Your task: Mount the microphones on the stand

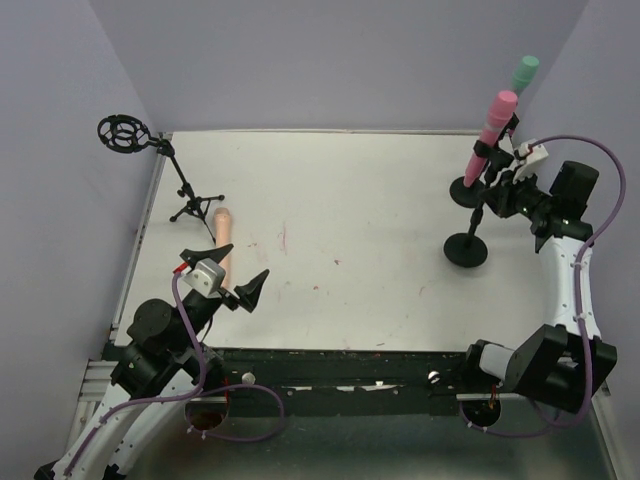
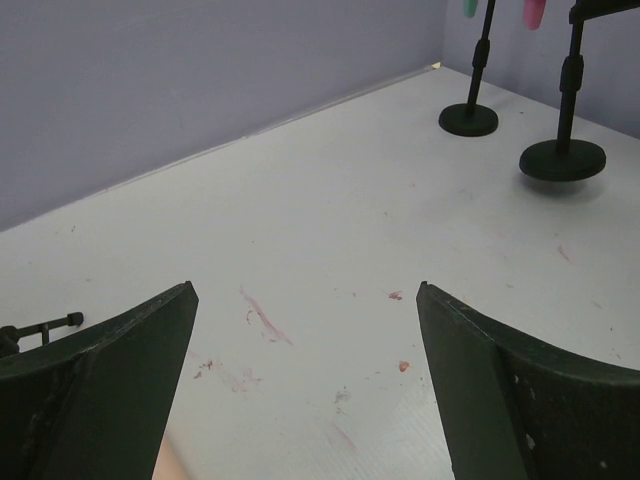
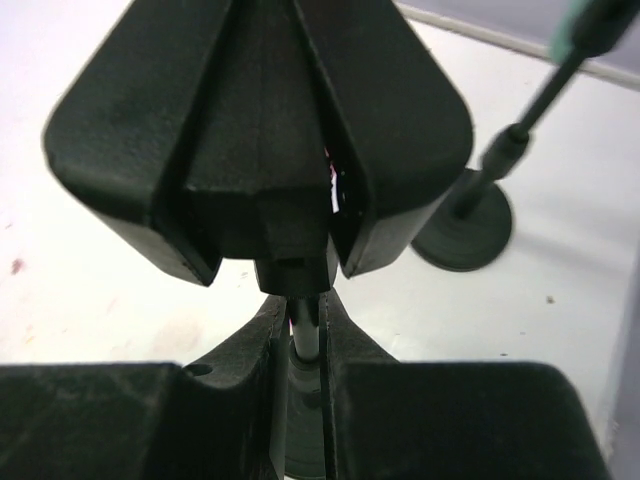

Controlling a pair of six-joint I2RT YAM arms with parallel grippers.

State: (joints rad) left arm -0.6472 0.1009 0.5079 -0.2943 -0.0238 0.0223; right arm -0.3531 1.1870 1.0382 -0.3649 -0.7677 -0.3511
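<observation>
Pink microphone (image 1: 492, 130) sits clipped just above the right gripper (image 1: 495, 188), pinched on the stand (image 1: 466, 250), so a jerky release could topple it; 1 peach microphone (image 1: 223, 232) lies just beyond the spread left gripper (image 2: 305, 295).

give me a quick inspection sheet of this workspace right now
surface: white tabletop, faint reddish smudges
job's things: pink microphone up on near black round-base stand, mint green microphone on the far one; pale peach microphone lying flat beside black tripod stand, its ring mount empty
clutter: nothing seen
grippers: left gripper open, empty, above the table; right gripper closed on the near stand's pole
cables: purple cables loop along both arms
surroundings: lavender walls on three sides
</observation>
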